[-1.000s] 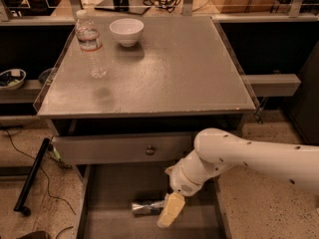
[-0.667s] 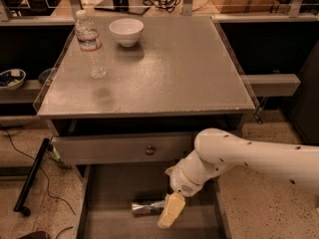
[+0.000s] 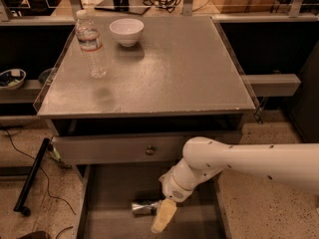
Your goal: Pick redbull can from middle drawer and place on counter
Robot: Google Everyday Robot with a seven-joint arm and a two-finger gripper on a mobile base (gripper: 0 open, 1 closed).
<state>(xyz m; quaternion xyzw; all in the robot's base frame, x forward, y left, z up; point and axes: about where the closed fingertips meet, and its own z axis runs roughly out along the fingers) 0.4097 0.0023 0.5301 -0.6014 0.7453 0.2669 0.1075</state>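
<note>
Up on the counter [image 3: 164, 73], well above the gripper [image 3: 163, 217], stand a water bottle [image 3: 91, 46] and a bowl [image 3: 126, 31]. Down in the middle drawer [image 3: 107, 203] the gripper sits at one end of the redbull can [image 3: 143, 207], which lies on its side. Whether it has closed on the can I cannot tell; the arm hides that end.

The middle drawer [image 3: 99, 218] is occupied at its centre by the gripper [image 3: 162, 217], beside the redbull can [image 3: 144, 207]; its far edge is overhung by a drawer front [image 3: 109, 148]. On the counter [image 3: 189, 78], only the far left is blocked by a water bottle [image 3: 90, 44] and bowl [image 3: 126, 31].
</note>
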